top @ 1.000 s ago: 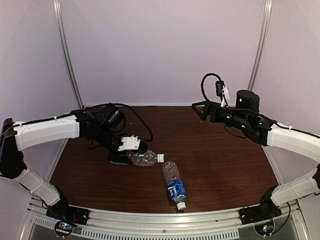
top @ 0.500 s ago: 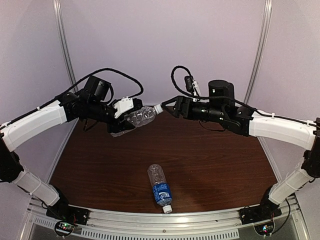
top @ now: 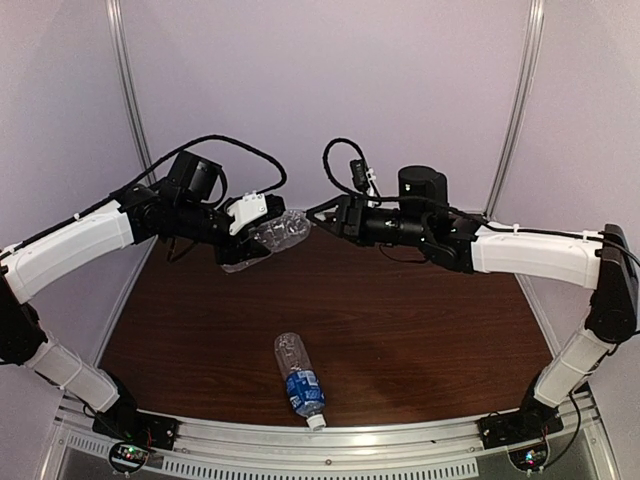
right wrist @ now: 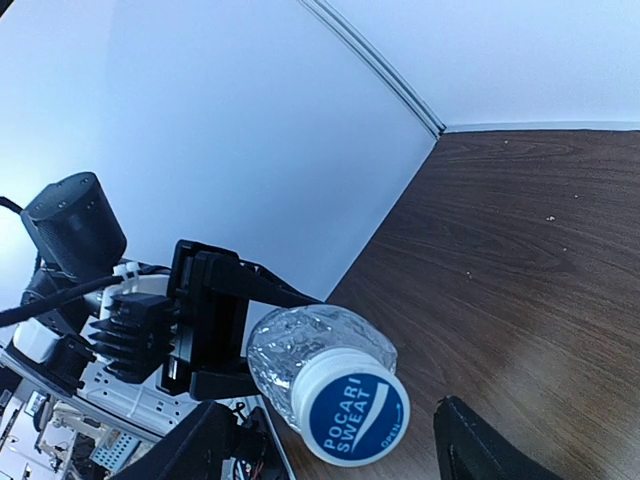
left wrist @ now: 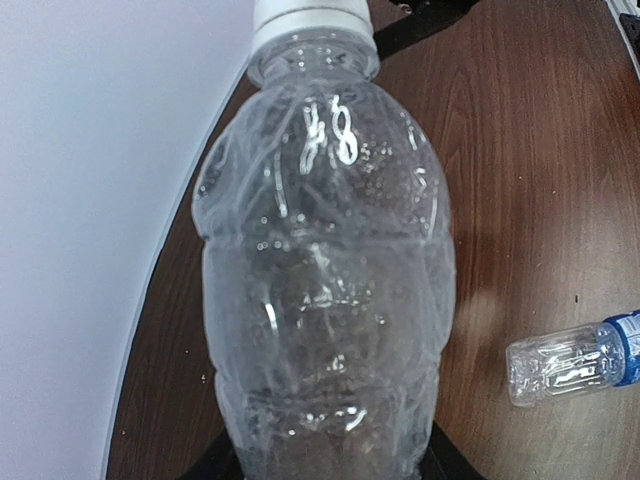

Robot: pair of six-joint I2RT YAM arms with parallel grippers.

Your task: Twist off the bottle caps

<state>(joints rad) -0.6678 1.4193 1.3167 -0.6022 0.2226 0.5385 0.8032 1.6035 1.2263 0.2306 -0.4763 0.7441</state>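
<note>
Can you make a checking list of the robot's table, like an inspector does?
Surface: dark wooden table, no spills seen.
Job's things: unlabelled bottle held in the air, Pocari Sweat cap on; blue-labelled bottle lying near the front edge, white cap on.
Clutter: nothing seen.
Pincers: left pincer shut on the unlabelled bottle; right pincer open, a finger on either side of the Pocari Sweat cap.
Cables: black cables loop above both arms.
Surroundings: pale walls, metal corner rails.

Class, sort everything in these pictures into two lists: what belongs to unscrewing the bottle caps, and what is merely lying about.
Job: unlabelled bottle, Pocari Sweat cap, blue-labelled bottle, small white cap, left claw, right claw.
Just there: table, front metal rail, back wall.
</note>
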